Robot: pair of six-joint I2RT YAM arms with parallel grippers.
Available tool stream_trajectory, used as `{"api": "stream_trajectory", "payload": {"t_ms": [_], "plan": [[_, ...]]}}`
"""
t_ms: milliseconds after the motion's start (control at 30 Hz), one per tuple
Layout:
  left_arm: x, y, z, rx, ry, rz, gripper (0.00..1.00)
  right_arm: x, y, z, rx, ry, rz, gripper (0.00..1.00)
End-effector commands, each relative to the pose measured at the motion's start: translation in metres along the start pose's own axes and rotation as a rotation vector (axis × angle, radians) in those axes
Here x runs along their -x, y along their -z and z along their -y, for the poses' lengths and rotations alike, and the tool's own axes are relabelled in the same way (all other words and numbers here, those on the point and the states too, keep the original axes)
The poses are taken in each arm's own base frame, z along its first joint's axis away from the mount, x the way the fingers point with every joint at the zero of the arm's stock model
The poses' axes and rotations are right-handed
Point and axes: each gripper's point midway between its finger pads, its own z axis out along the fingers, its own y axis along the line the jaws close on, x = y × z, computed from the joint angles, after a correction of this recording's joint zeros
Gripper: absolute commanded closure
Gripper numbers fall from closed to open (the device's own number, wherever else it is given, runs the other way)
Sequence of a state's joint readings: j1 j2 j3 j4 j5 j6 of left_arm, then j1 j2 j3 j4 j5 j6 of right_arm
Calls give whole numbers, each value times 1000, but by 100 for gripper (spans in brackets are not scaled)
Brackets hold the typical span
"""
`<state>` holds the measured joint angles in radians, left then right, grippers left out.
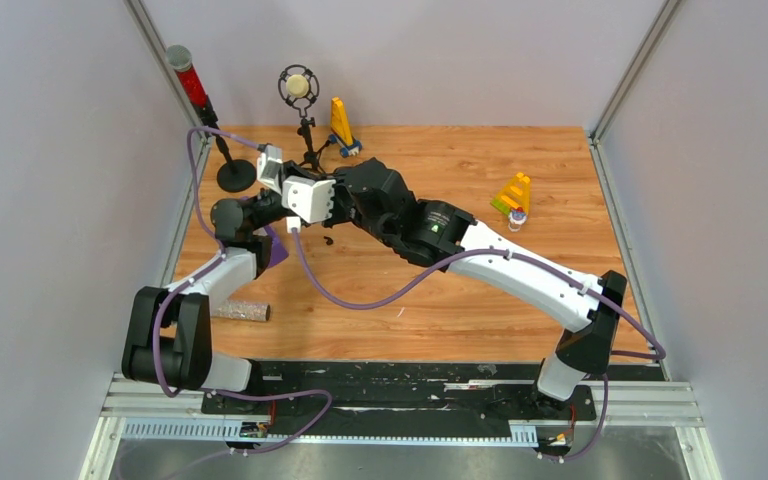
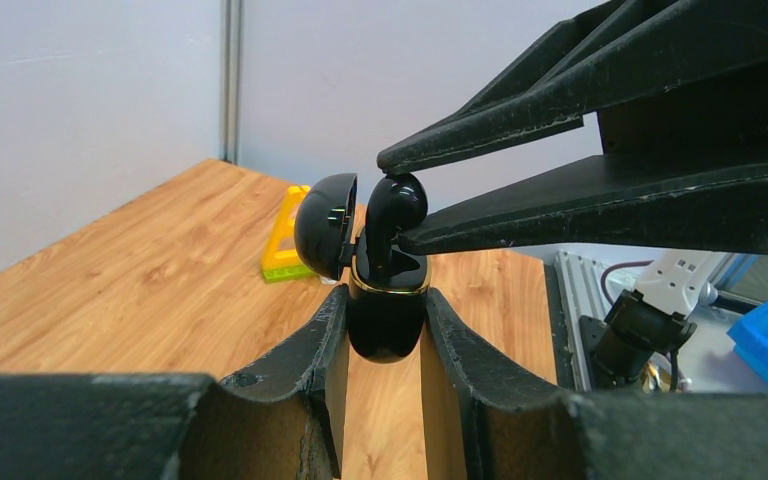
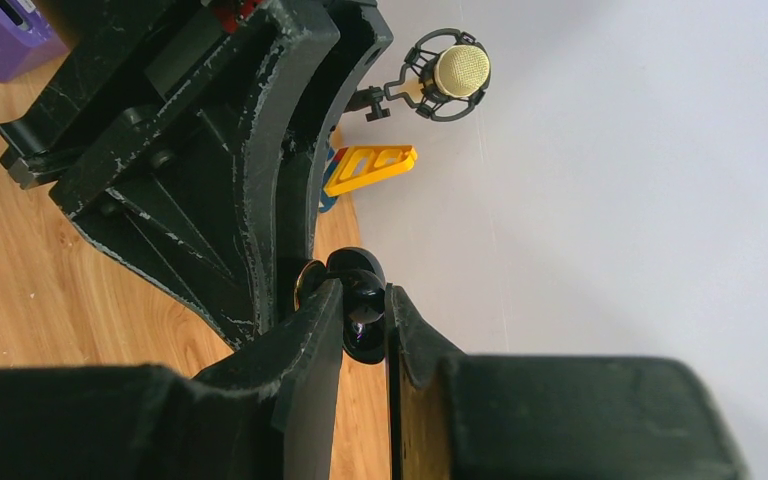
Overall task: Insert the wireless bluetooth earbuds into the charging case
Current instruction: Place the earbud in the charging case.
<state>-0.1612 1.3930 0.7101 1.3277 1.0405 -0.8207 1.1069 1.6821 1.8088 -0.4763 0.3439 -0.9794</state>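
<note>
Our left gripper clamps the open charging case; our right gripper pinches a black earbud at its socket. Next, we should press it gently home.

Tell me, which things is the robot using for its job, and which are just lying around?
For the job: black case, held in the left jaws; black earbud, pinched in the right jaws at its opening.
Just lying about: microphone, yellow wedge toy, yellow-green blocks, red-topped pole, purple box, glittery tube.
</note>
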Motion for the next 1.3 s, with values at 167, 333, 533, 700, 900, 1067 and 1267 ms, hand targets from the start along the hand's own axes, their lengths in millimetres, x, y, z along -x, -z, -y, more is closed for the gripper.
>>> {"api": "stream_trajectory", "payload": {"t_ms": [167, 333, 533, 700, 900, 1067, 1267], "plan": [[39, -2, 8, -6, -109, 76, 100, 10, 8, 4, -25, 10, 14, 81], [44, 0, 5, 12, -103, 88, 100, 10, 11, 6, -30, 13, 14, 81], [45, 1, -6, 56, -51, 89, 100, 14, 11, 7, -38, 5, 19, 82], [47, 1, -9, 68, -26, 104, 100, 15, 8, 8, -55, -7, 15, 84], [50, 1, -10, 75, -9, 110, 100, 21, 10, 18, -89, -12, 27, 84], [50, 1, -10, 76, -12, 112, 100, 23, 12, 19, -91, -5, 32, 82], [52, 1, -7, 66, -26, 112, 100, 25, 13, 22, -96, -5, 38, 75]]}}
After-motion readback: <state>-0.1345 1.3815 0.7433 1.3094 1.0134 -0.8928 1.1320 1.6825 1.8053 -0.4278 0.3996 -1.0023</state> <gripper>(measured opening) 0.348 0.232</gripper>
